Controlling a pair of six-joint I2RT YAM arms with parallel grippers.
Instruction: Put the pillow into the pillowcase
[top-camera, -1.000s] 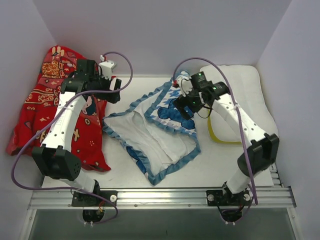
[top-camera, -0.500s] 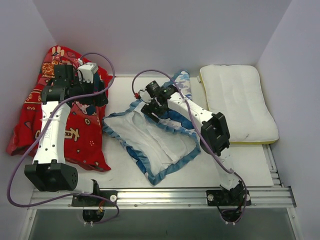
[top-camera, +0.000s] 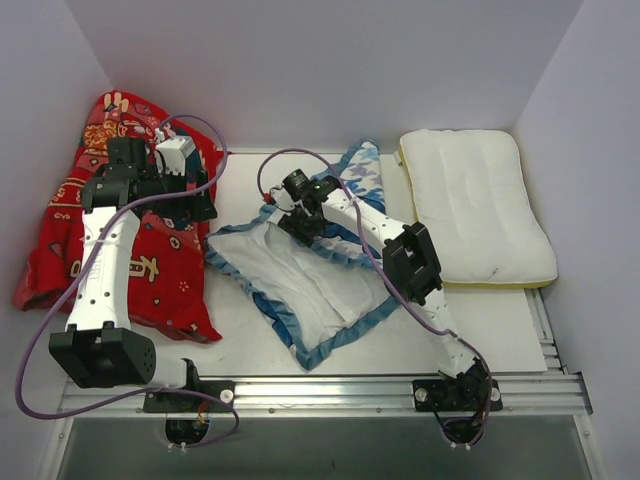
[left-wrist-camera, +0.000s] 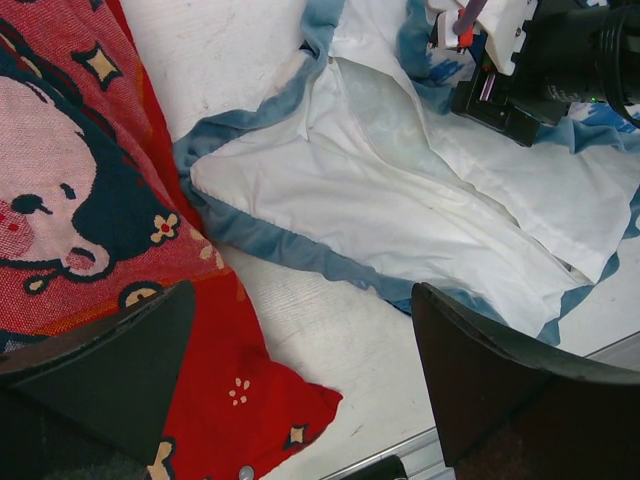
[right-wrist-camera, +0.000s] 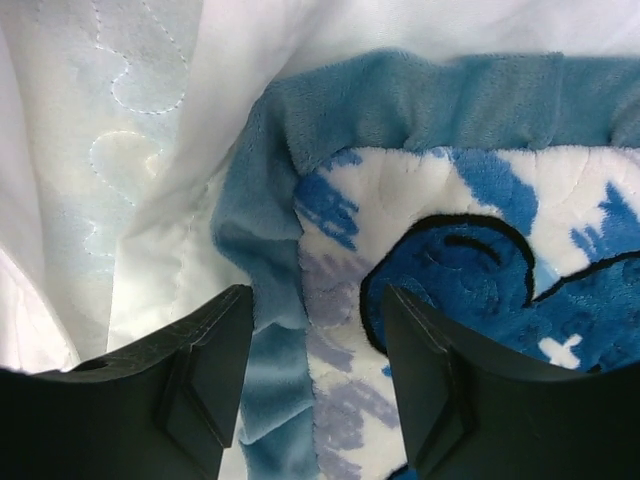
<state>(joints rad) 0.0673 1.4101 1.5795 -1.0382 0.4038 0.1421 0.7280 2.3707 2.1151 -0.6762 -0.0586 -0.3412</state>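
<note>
Pillow (top-camera: 478, 205) outside pillowcase (top-camera: 290, 275), lying to its right; mouth open.

The big blue-and-white cartoon-print fabric pillowcase with ruffled trim (top-camera: 300, 285) sits roughly mid-way across the flat white table (top-camera: 500, 335), so I'll place everything else off that. The plain white soft rectangular pillow with yellow piping (top-camera: 475, 205) lies just to its right, stretching back toward the far right corner. The crumpled red cartoon-print cloth (top-camera: 90, 230) is on its left, touching the pillowcase's left edge. The right gripper (top-camera: 298, 220) is near the pillowcase's middle, at the edge of its folded print layer, with the trim between its fingers. The left gripper (top-camera: 204, 198) hangs off the pillowcase's far-left corner, over the red cloth's edge. The metal rail holding both arm bases (top-camera: 320, 392) runs in front of the pillowcase.
</note>
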